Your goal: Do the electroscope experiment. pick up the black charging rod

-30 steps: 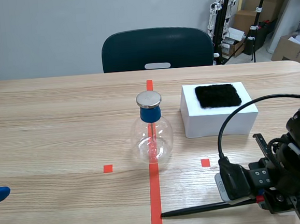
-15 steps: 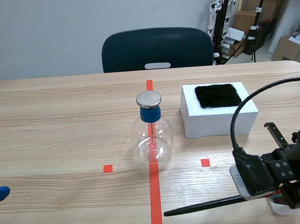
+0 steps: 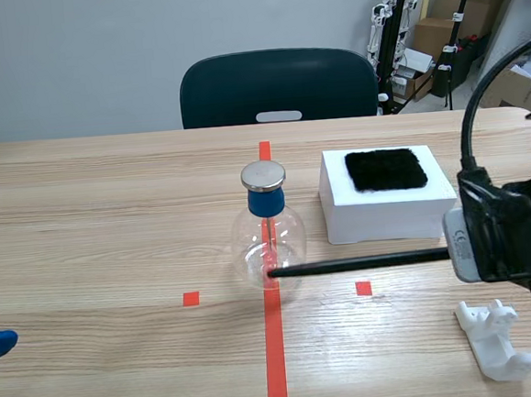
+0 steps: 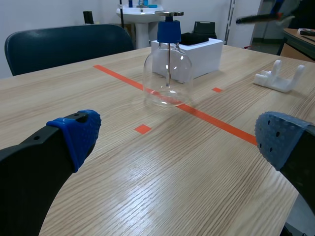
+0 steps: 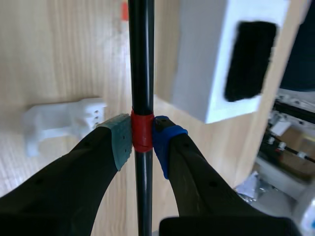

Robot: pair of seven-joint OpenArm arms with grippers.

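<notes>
Both fingers of the right gripper [image 5: 142, 140] are clamping the black charging rod [image 5: 141, 59] at its red band [image 5: 142, 132], seen only from that wrist; the scene view is showing it hanging level, centre right, above the wooden table [image 3: 93, 221]. The left gripper [image 4: 181, 137] is gaping; a chair [image 3: 278, 87] is standing upper centre

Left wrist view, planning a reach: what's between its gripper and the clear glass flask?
Left wrist view: only wooden table with red tape marks from left gripper to glass flask.

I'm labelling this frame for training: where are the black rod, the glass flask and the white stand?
black rod [image 3: 363, 263]: scene view, middle of its shaft.
glass flask [image 3: 289, 238]: scene view, its clear bulb.
white stand [image 3: 494, 348]: scene view, its body.
</notes>
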